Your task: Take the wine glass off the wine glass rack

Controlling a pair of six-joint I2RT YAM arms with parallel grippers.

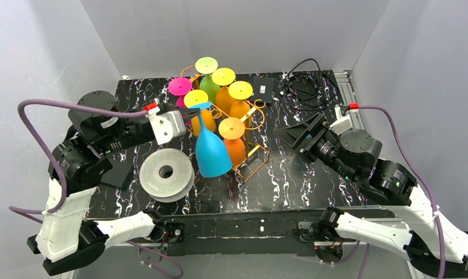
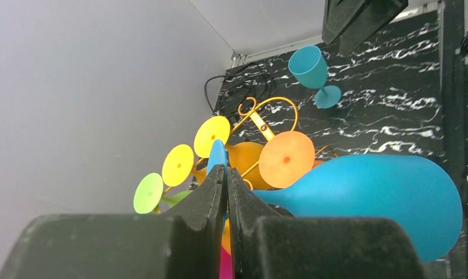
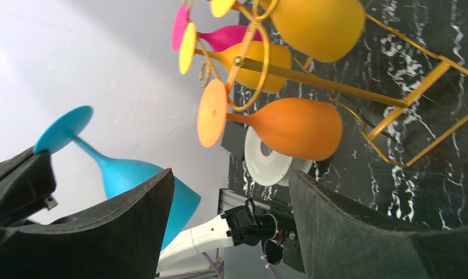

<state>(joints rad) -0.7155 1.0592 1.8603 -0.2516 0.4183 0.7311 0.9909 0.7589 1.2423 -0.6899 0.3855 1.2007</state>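
Note:
A blue wine glass (image 1: 212, 154) hangs bowl-down, tilted, at the front left of the wine glass rack (image 1: 256, 160). My left gripper (image 1: 195, 111) is shut on its flat foot. In the left wrist view the fingers (image 2: 211, 197) pinch the blue foot disc (image 2: 218, 156), and the blue bowl (image 2: 382, 197) lies to the right. The gold wire rack (image 3: 394, 93) carries several other upside-down glasses in orange, yellow, green and pink. In the right wrist view the blue glass (image 3: 132, 171) shows apart from the rack's loops. My right gripper (image 1: 298, 136) is open and empty (image 3: 231, 177), to the right of the rack.
A round white filament spool (image 1: 166, 173) lies flat just left of the blue bowl. A black box (image 1: 261, 90) and a tangle of black cables (image 1: 301, 81) sit at the back right. Grey walls enclose the black marbled table (image 1: 289, 186).

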